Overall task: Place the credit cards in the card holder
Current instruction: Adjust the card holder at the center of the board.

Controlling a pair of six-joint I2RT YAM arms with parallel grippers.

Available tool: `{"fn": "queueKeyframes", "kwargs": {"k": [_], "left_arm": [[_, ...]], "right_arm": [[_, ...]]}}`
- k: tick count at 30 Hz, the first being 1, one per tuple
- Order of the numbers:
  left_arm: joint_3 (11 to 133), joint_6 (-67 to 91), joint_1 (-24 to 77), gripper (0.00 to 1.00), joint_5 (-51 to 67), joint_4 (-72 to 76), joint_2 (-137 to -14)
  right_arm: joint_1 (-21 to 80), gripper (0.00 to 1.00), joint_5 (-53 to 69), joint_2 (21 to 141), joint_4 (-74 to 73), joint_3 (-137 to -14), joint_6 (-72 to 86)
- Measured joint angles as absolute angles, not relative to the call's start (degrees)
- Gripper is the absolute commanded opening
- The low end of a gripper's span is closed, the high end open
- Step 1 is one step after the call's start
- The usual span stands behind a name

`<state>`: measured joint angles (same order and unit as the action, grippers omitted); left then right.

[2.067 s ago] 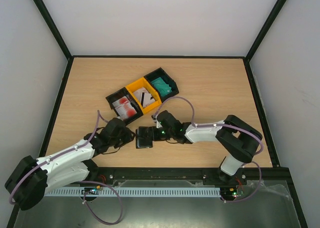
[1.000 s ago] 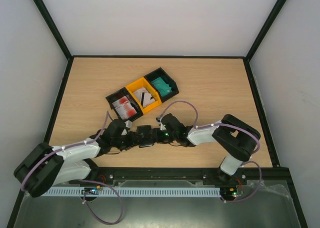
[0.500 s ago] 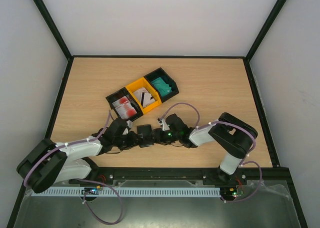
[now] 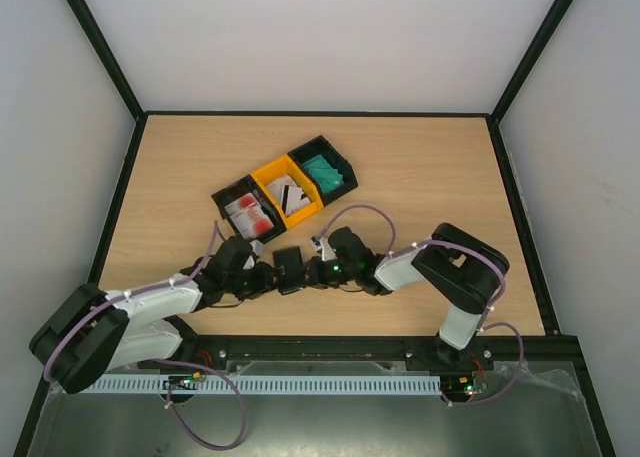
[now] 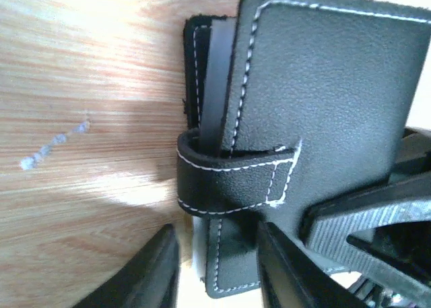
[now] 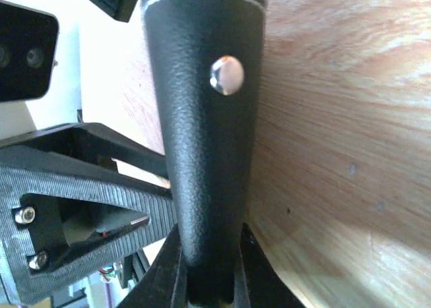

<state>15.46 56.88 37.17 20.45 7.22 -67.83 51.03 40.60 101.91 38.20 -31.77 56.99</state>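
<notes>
Toward the near edge of the light wooden bench (image 4: 430,177), a little left of its middle, the white-and-black left arm (image 4: 150,302) and right arm (image 4: 420,262) are brought nose to nose. Behind them a slanted row of three plastic bins (image 4: 270,167) (black, yellow, black) is seen. The thin plastic credit cards (image 4: 250,215) (red-and-white, white striped, teal) are all in it, none loaded yet. Between the grippers, just in front of the bins, the small black stitched-leather folding card holder (image 5: 323,99) is held; contact with the bench cannot be told. Its closure tab (image 5: 229,180) is looped round the open side, so it is judged shut. The right gripper (image 6: 210,254) is clamped on one narrow end, below a silver snap (image 6: 227,75). The left gripper (image 5: 217,254) is set astride the lower edge, jaws apart; a real bite cannot be confirmed.

Step judged: opening. That end is best kept pinned by the right. The tab's free end, not the cover, should be taken by the left and peeled off. Wrist clearance is tight.

Versus two seconds back: left arm stretched lower, right elbow drawn left, holder turned slightly. Bins unchanged.
</notes>
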Motion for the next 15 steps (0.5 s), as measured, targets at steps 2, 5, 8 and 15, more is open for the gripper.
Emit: {"fn": "queueKeyframes", "kwargs": {"k": [2, 5, 8, 15], "left_arm": [[15.49, 56.71, 37.08, 0.48, 19.73, 5.76, -65.98], [15.84, 56.05, 36.93, 0.53, 17.21, 0.99, -61.30], [18.20, 55.61, 36.93, 0.56, 12.80, -5.82, -55.53], [28.12, 55.44, 36.67, 0.58, 2.22, -15.51, -50.13]], "right_arm": [[51.16, 0.02, 38.81, 99.92, 35.22, -32.03, 55.64], [51.53, 0.02, 34.06, 95.42, 25.43, -33.89, 52.27], [51.59, 0.02, 26.94, 90.87, 12.23, -37.52, 48.62], [52.99, 0.02, 4.62, 83.35, -20.53, -49.56, 43.92]]}}
